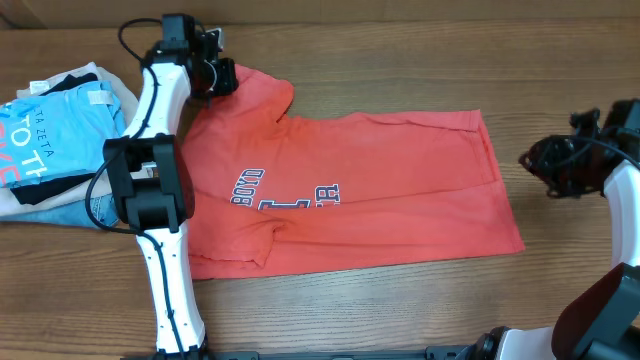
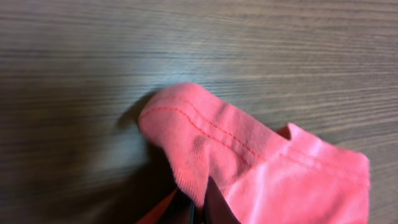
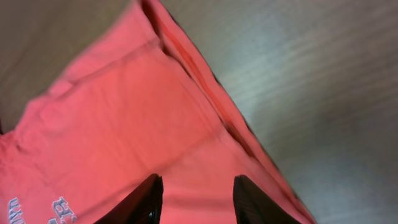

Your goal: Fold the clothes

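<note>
overhead: the coral-red t-shirt [image 1: 400, 190] lies spread on the table [image 1: 400, 60], lettering up. the left gripper [image 1: 218, 75] sits at a hemmed corner on the shirt's far edge. the right gripper [image 1: 540, 162] hovers just beside the opposite end, apart from it.
left wrist: the fingers [image 2: 217, 208] are pressed together, pinching that hemmed fabric.
right wrist: the fingers [image 3: 146, 199] stand spread, holding nothing, with the shirt beneath.

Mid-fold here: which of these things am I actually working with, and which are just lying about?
In the job:
red T-shirt
left gripper, shut on its sleeve
right gripper, open near its hem

Lying about:
light blue tee
folded clothes under it
</note>
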Tool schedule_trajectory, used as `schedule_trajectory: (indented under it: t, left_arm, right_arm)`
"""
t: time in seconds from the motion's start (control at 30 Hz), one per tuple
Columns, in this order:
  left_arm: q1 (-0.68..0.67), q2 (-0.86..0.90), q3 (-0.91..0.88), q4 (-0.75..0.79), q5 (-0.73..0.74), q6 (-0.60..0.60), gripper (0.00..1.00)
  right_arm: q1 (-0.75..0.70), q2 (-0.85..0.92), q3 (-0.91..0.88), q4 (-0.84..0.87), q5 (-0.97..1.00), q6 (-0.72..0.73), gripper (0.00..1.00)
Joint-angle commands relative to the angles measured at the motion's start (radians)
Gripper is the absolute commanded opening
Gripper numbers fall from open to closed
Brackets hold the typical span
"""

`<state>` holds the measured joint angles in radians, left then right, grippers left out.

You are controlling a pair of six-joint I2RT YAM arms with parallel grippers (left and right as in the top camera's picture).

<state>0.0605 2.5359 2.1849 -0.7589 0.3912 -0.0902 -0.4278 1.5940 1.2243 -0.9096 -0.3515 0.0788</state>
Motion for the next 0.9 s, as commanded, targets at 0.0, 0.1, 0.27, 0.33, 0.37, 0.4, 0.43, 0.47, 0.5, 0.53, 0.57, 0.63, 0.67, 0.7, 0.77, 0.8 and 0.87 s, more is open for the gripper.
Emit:
schedule_trajectory:
  t: [0.0, 0.1, 0.27, 0.33, 0.37, 0.4, 0.43, 0.47, 0.5, 0.53, 0.57, 0.63, 0.67, 0.7, 0.77, 0.8, 0.87]
  left_arm:
    - [0.024, -0.060, 0.072, -0.063, 0.024, -0.064, 0.04]
    - [0.027, -0.075, 0.102, -0.128, 0.024, -0.090, 0.04]
    - [0.026, -0.103, 0.111, -0.171, 0.024, -0.105, 0.04]
    - [0.025, -0.107, 0.111, -0.185, 0.025, -0.114, 0.04]
    - [0.025, -0.107, 0.111, -0.194, 0.024, -0.117, 0.04]
    - [0.024, -0.107, 0.111, -0.204, 0.025, -0.117, 0.04]
    - [0.024, -0.107, 0.111, -0.213, 0.024, -0.117, 0.04]
    - [0.024, -0.107, 0.110, -0.221, 0.024, -0.117, 0.04]
    - [0.024, -0.107, 0.110, -0.229, 0.024, -0.117, 0.04]
    - [0.024, -0.107, 0.110, -0.233, 0.024, -0.117, 0.04]
    - [0.024, -0.107, 0.110, -0.235, 0.024, -0.117, 0.04]
    - [0.024, -0.107, 0.110, -0.239, 0.024, -0.117, 0.04]
    - [0.024, -0.107, 0.110, -0.240, 0.024, -0.117, 0.04]
    - [0.024, -0.107, 0.110, -0.240, 0.024, -0.117, 0.04]
    - [0.024, -0.107, 0.110, -0.240, 0.024, -0.117, 0.04]
    - [0.024, -0.107, 0.110, -0.240, 0.024, -0.117, 0.04]
    - [0.024, -0.107, 0.110, -0.240, 0.024, -0.117, 0.04]
  right_arm:
    - [0.065, -0.002, 0.023, 0.078, -0.008, -0.005, 0.47]
    - [0.118, 0.036, 0.023, 0.193, -0.005, -0.005, 0.48]
    - [0.164, 0.173, 0.023, 0.370, -0.002, -0.005, 0.50]
    - [0.172, 0.238, 0.023, 0.427, 0.000, -0.005, 0.50]
    - [0.174, 0.265, 0.023, 0.450, -0.002, -0.005, 0.50]
    - [0.174, 0.294, 0.023, 0.473, -0.002, -0.005, 0.50]
    - [0.174, 0.317, 0.023, 0.493, -0.002, -0.005, 0.50]
    - [0.175, 0.336, 0.023, 0.512, -0.002, -0.005, 0.50]
    - [0.174, 0.354, 0.023, 0.529, -0.002, -0.005, 0.50]
    - [0.175, 0.371, 0.023, 0.544, -0.002, -0.005, 0.50]
    - [0.175, 0.383, 0.023, 0.557, -0.003, -0.005, 0.49]
    - [0.180, 0.405, 0.023, 0.581, -0.007, -0.005, 0.49]
    - [0.183, 0.413, 0.023, 0.590, -0.010, -0.006, 0.49]
    - [0.188, 0.420, 0.023, 0.601, -0.014, -0.006, 0.49]
    - [0.197, 0.428, 0.023, 0.622, -0.014, -0.010, 0.49]
    - [0.202, 0.430, 0.023, 0.632, -0.014, -0.017, 0.48]
    - [0.215, 0.430, 0.023, 0.654, -0.011, -0.039, 0.49]
